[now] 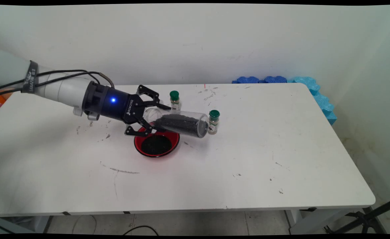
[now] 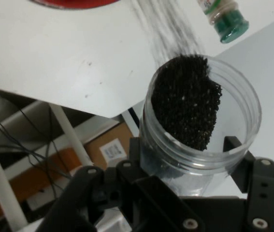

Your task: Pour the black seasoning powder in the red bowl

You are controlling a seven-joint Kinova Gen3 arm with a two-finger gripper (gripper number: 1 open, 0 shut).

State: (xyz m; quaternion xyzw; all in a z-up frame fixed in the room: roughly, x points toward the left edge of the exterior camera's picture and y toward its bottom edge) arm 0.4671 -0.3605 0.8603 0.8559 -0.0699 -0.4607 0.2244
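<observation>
One red bowl sits nearest us on the white table, already holding dark grains, and right above its far rim we see the gripper clenched around a clear jar tipped on its side, likely so the black grains stream out. Two small green-capped bottles stand just behind, close to the jar but apart from it, and blue foam lines the far wall.

light: even, bright | shadows: soft, short | hand view: falling grains streaked with blur
</observation>
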